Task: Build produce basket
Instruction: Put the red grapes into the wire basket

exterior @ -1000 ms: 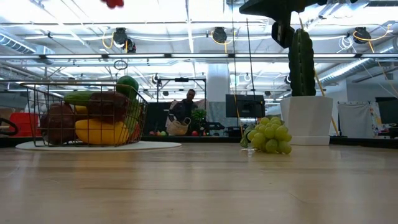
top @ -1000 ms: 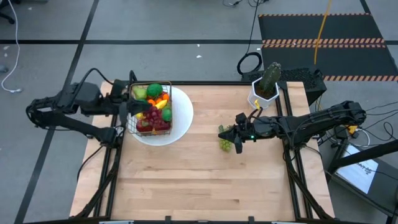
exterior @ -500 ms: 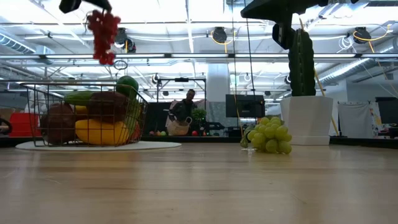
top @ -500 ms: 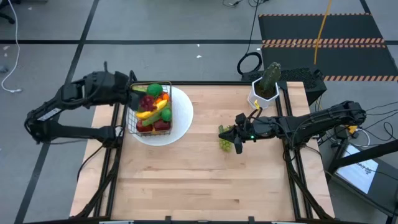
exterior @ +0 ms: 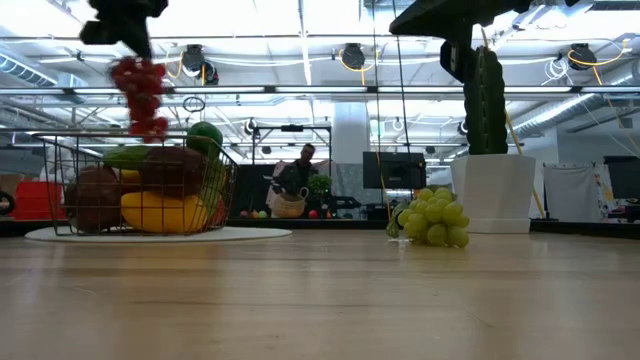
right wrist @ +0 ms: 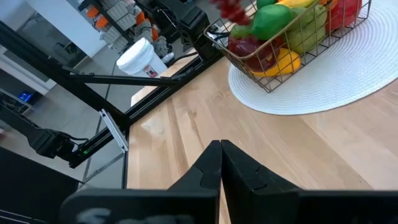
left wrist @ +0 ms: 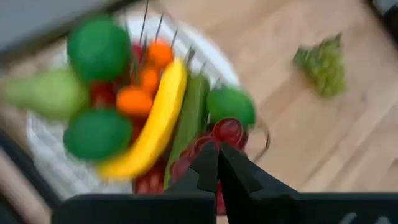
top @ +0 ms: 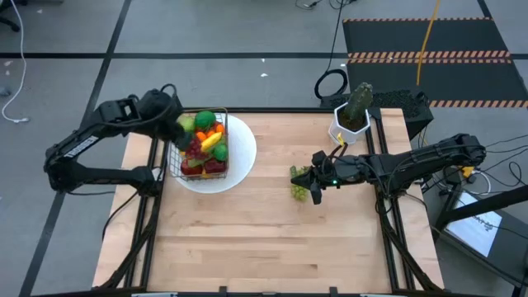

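Observation:
The dark wire basket (top: 200,144) stands on a round white plate (top: 241,157) near the table's far left. It holds a banana, pears, limes, oranges, apples and a cucumber (left wrist: 189,115). My left gripper (top: 180,132) hovers above the basket's left end (exterior: 120,15), shut on a bunch of red grapes (exterior: 140,95). A bunch of green grapes (top: 299,186) lies on the table right of centre (exterior: 435,220). My right gripper (top: 318,183) is shut just beside it, raised off the table, touching nothing (right wrist: 221,152). My left gripper pinches the red grapes by the top of the bunch (exterior: 128,62), coming from above with the fingers pointing down. The bunch hangs below the fingers (left wrist: 227,130), lifted clear, just over the basket's rim.
A white pot with a green cactus (top: 353,115) (exterior: 490,150) stands at the table's far right edge, behind the right arm. Bare wood spans the near half of the table (top: 272,247). A person shows far off in the room (exterior: 300,170).
My left gripper has swung over the basket and come down, carrying the red grapes, which hung high above the basket and now hang lower, just above its rim and slightly farther left. The right arm and green grapes have kept still.

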Controlling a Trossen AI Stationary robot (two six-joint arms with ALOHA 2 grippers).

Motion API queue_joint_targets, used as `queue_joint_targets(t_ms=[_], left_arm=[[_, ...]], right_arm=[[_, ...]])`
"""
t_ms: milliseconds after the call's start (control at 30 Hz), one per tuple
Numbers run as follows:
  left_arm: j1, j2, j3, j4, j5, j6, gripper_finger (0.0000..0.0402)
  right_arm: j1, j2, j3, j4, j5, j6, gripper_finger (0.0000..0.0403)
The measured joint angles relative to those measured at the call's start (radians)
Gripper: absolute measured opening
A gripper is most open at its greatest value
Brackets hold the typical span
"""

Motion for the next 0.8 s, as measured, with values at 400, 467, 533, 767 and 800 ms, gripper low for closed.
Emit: queue_joint_targets(t_ms=[400,467,533,767,800], left_arm=[[-0.001,-0.075,0.000,-0.273,0.086,-0.066,0.0005],[-0.001,-0.088,0.000,-0.278,0.072,-0.054,0.0007],[-0.001,-0.090,0.000,-0.280,0.041,-0.022,0.0005],[0.000,-0.050,0.000,-0.280,0.004,0.040,0.0009],[0.000,-0.046,-0.003,-0.281,0.003,0.040,0.0008]], right_arm=[[0.000,0.000,0.000,-0.008,0.000,-0.006,0.0000],[0.000,0.000,0.000,-0.007,0.000,0.002,0.0000],[0.000,0.000,0.000,-0.006,0.000,0.003,0.0000],[0.000,0.000,0.000,-0.006,0.000,0.003,0.0000],[0.000,0.000,0.000,-0.006,0.000,0.003,0.0000]])
